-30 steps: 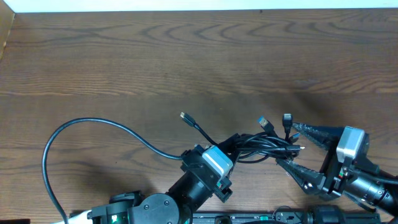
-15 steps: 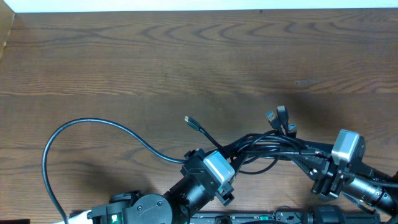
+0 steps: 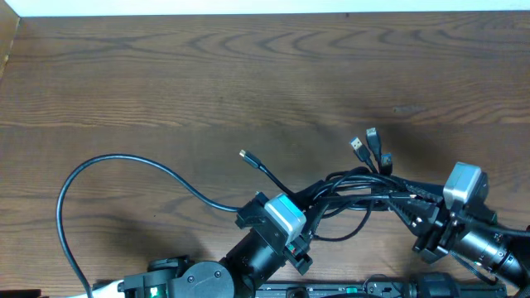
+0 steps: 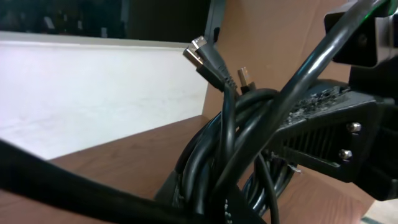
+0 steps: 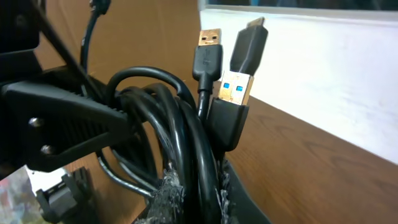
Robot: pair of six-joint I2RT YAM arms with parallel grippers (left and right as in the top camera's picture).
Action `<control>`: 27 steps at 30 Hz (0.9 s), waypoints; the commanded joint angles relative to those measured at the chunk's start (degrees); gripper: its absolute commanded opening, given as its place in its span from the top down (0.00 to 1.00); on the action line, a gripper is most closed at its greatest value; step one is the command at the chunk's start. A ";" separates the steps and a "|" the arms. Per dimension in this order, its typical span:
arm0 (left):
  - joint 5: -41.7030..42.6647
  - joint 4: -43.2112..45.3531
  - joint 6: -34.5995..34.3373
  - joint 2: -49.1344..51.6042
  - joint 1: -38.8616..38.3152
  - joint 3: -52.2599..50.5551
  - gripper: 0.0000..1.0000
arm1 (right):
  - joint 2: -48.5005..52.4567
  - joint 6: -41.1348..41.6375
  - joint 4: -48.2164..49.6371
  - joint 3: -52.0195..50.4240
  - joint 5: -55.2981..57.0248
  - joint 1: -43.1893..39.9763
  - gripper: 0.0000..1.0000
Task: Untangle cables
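The cables (image 3: 352, 189) form a black tangled bundle stretched between my two grippers at the table's front. My left gripper (image 3: 317, 204) is shut on the bundle's left end, and the strands run up between its fingers (image 4: 208, 199). My right gripper (image 3: 404, 201) is shut on the right end, with the cords pinched between its worn pads (image 5: 196, 193). Three USB plugs (image 3: 370, 147) stick up from the bundle (image 5: 231, 93). One strand ends in a small plug (image 3: 243, 154). A long cord (image 3: 124, 161) loops away to the left.
The brown wooden table (image 3: 248, 74) stretches back to a white strip (image 3: 248, 7) along its far edge. The long loop of cord runs down to the front left (image 3: 65, 248). The left arm's base (image 3: 190, 277) sits at the front edge.
My right gripper stood open around the bundle's right end and has shut on it. The bundle has since been pulled out longer, and the plugs have shifted up.
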 commanded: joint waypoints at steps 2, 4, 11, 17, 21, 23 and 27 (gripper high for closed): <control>-10.16 -0.13 -2.49 -3.37 0.83 1.27 0.91 | -0.28 3.72 1.05 0.68 14.86 -0.81 0.99; -8.90 -0.24 -2.49 -3.37 0.83 1.27 0.79 | -0.28 3.69 1.05 0.68 14.84 -0.81 0.99; -8.61 -0.35 -2.49 -3.37 0.83 1.27 0.52 | -0.28 3.67 1.05 0.68 14.88 -0.81 0.99; -8.66 -1.16 -2.49 -3.37 0.83 1.27 0.52 | -0.28 3.63 1.27 0.68 14.88 -0.81 0.99; -8.66 -1.90 -4.04 -3.37 0.83 1.27 0.51 | -0.28 5.03 1.92 0.68 14.86 -0.81 0.99; -8.61 -2.23 -5.11 -3.37 0.83 1.27 0.52 | -0.28 7.48 2.27 0.68 14.82 -0.81 0.99; -8.44 -2.71 -5.07 -3.37 0.83 1.27 0.52 | -0.28 8.26 2.54 0.68 12.70 -0.81 0.99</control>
